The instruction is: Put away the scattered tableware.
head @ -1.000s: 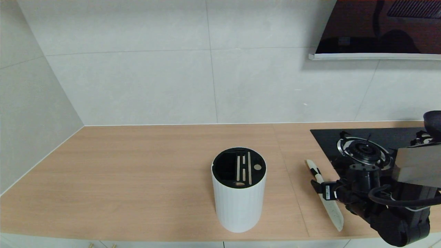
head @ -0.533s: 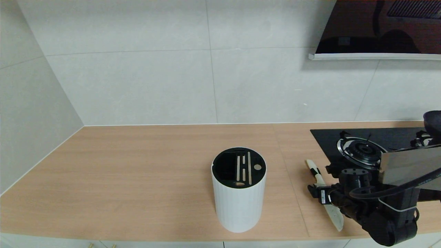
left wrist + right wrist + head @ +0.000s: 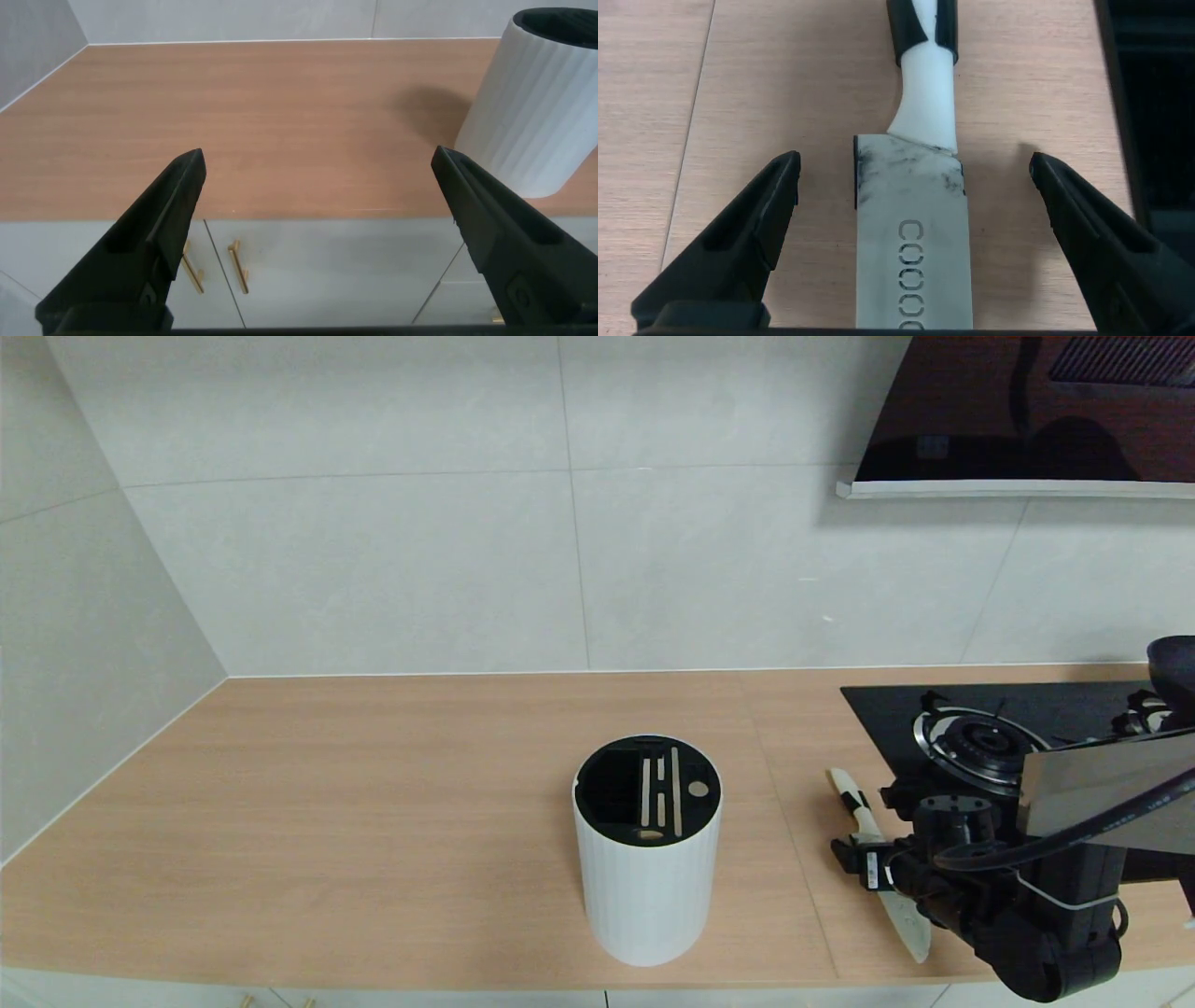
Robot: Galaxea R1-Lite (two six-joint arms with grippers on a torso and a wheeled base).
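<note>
A white knife [image 3: 882,863] with a black-and-white handle lies flat on the wooden counter [image 3: 373,821], between the white slotted knife holder [image 3: 647,854] and the stove. My right gripper [image 3: 873,868] hangs right over the knife, open, its fingers to either side of the blade [image 3: 910,233] where it meets the handle [image 3: 924,37]. Nothing is held. My left gripper [image 3: 318,238] is open and holds nothing, out beyond the counter's front edge, above the cabinet fronts, with the holder [image 3: 537,103] off to one side.
A black gas stove [image 3: 990,737] with a burner sits at the right, close behind the right arm. A range hood [image 3: 1027,420] hangs on the tiled wall above it. Left of the holder lies bare counter up to the corner wall.
The right arm moved left and down over the knife, bringing its open gripper to the junction of blade and handle. Knife and holder have not moved.
</note>
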